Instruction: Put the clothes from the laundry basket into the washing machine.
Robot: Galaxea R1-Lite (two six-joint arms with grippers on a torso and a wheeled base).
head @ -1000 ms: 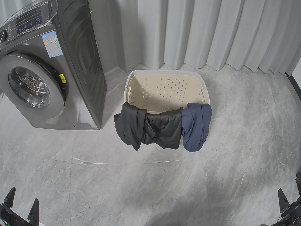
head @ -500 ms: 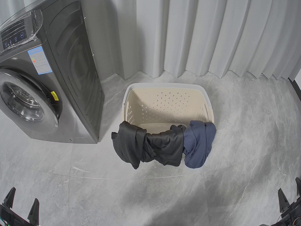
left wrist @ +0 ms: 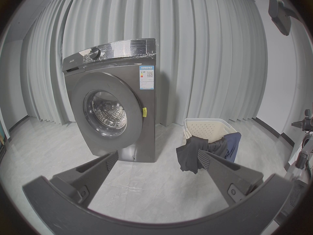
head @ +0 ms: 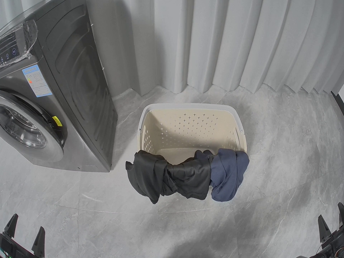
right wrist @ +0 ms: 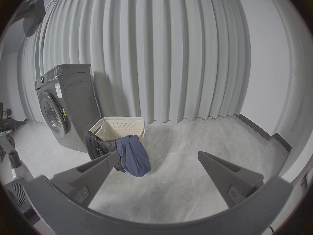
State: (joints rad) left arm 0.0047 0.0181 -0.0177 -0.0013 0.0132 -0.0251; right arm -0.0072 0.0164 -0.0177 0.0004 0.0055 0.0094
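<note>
Two garments point(head: 168, 178) overhang basket point(head: 190, 106); washer door point(head: 21, 128) seemingly shut.

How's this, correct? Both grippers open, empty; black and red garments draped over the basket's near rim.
One error: the head view shows a blue garment, not red. Otherwise right: it and the black garment drape over the near rim of the basket; left gripper and right gripper open and empty.

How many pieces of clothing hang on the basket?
2: a black one over the near rim of the basket, a blue one beside it, touching. The black bundle could be two.
</note>
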